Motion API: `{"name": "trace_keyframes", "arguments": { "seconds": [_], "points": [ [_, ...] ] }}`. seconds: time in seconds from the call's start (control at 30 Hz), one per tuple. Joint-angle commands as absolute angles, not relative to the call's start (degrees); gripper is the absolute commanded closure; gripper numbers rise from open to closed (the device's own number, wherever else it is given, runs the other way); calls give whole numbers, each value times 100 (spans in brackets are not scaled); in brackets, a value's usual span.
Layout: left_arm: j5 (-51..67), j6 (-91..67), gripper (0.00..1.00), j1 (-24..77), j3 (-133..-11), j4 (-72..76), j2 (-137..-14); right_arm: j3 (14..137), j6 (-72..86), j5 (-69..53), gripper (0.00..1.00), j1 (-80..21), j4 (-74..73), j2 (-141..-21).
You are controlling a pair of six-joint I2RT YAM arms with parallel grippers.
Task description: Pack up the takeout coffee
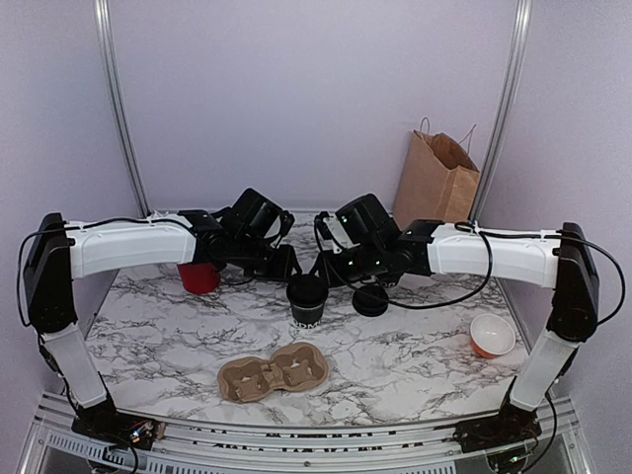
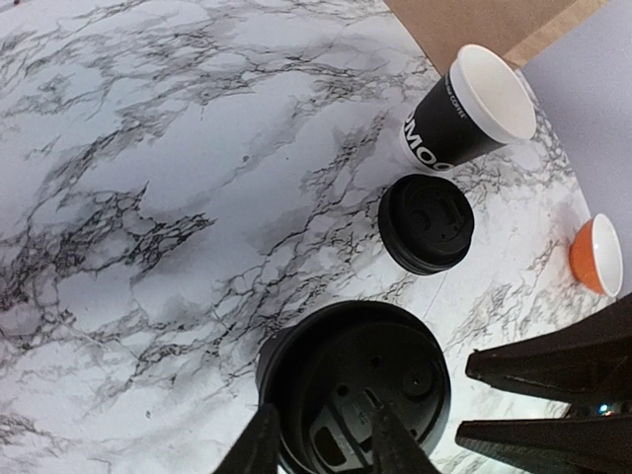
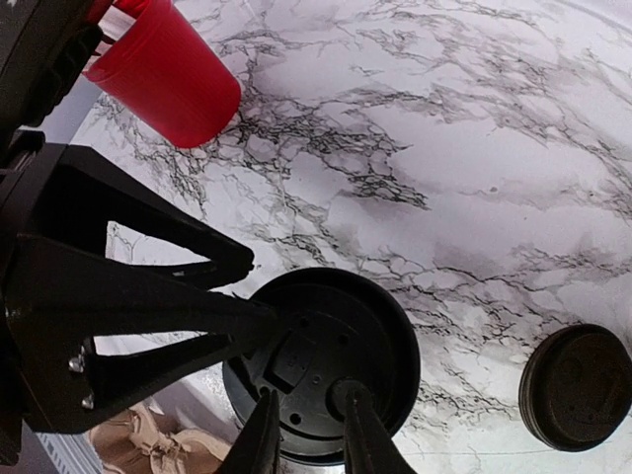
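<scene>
takeout coffee (image 1: 306,296) lidded, upright on marble table (image 1: 415,346) just behind cardboard cup carrier (image 1: 274,376), left gripper (image 2: 326,446) jaws slightly apart at lid rim, right gripper (image 3: 308,434) jaws slightly apart at opposite rim

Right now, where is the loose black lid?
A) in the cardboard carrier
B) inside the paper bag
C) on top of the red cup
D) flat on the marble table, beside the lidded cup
D: the loose lid lies flat on the table, just beside the lidded cup and apart from it.
</scene>
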State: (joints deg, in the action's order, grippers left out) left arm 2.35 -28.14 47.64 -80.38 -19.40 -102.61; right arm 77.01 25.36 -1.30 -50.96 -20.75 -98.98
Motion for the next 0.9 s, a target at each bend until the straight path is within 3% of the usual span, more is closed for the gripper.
{"name": "trace_keyframes", "arguments": {
  "seconds": [0.0,0.4,0.87],
  "points": [
    [346,-3049,74,4671,-7680,-1853,-9837,7841,2507,-562,80,-5134,-1813,-10020],
    [913,-3367,85,4597,-7154,-1479,-9690,7586,2633,-795,84,-5019,-1575,-10098],
    [910,-3416,84,4597,-6962,-1498,-9587,7536,2570,-347,82,-5000,-1829,-9976]
  ]
}}
